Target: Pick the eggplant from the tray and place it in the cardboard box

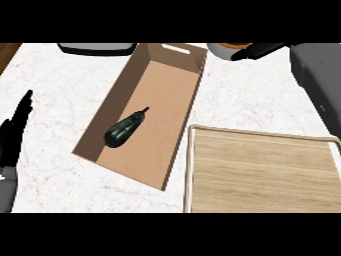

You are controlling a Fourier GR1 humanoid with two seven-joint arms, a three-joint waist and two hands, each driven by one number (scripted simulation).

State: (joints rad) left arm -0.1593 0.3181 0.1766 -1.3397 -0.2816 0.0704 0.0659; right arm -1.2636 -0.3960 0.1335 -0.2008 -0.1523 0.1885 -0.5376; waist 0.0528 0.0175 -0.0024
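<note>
At the far left, the left hand (7, 137) rests near the edge of the white marble counter (62, 90), fingers straight and pointing up, holding nothing. A strip of brown floor shows beyond the counter's left corner.

Along the top edge, a dark-rimmed grey dish (95, 48) sits just behind the box, partly cut off.

In the middle lies the long cardboard box (165, 100), open at the top and set at a slant. The eggplant (123, 130) lies on the floor of the box, toward its nearer end, dark and glossy, with its stem pointing up and to the right. It touches neither hand and sits well apart from both.

Just right of the box's near end is the wooden tray (265, 170), its pale rim close beside the box's right wall.

At the upper right, the right forearm runs up the edge, and the right hand (258, 51) is above the counter beyond the box's far right corner, next to a partly hidden orange thing. Its black fingers look stretched toward the left and grasp nothing.
</note>
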